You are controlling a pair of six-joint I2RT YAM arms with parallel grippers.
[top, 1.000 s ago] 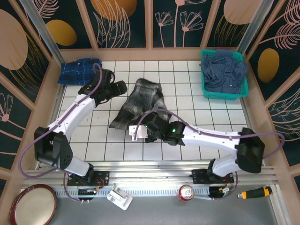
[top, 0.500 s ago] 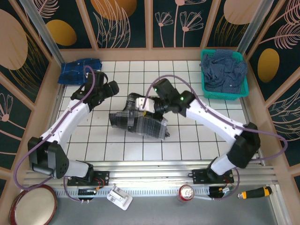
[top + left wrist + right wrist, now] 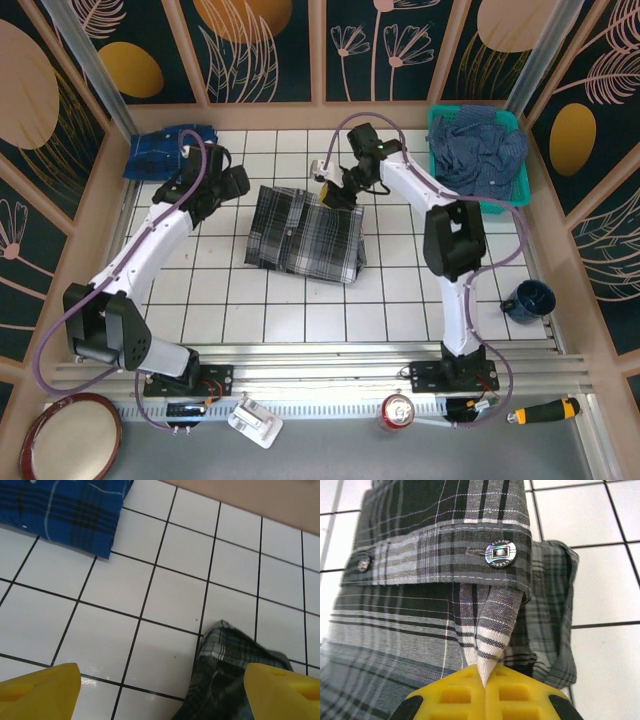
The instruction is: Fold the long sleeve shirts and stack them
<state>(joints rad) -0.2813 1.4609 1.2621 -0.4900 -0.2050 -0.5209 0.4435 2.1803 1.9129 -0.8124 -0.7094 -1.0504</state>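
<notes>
1. The bright blue plaid shirt [image 3: 170, 150] lies folded at the far left corner of the white tiled table [image 3: 400, 290]. The left wrist view [image 3: 65, 510] shows its dark check lines plainly.
2. The left gripper [image 3: 238, 182] hovers between that shirt and the grey plaid one. In its wrist view [image 3: 160, 685] the yellow fingertips [image 3: 40, 687] stand wide apart and hold nothing.
3. The grey plaid shirt [image 3: 305, 233] lies folded flat at mid-table, and a corner of it shows in the left wrist view [image 3: 225, 680].
4. The right gripper [image 3: 333, 192] sits at that shirt's far edge. Close up [image 3: 484, 680], its fingers are clenched on a pinched fold of the plaid.
5. A metal snap [image 3: 500, 553] there bears lettering too fine to read. From above the snap is too small to make out.
6. The dull navy shirt [image 3: 478, 148] lies crumpled in the teal basket [image 3: 440, 195] at far right.
</notes>
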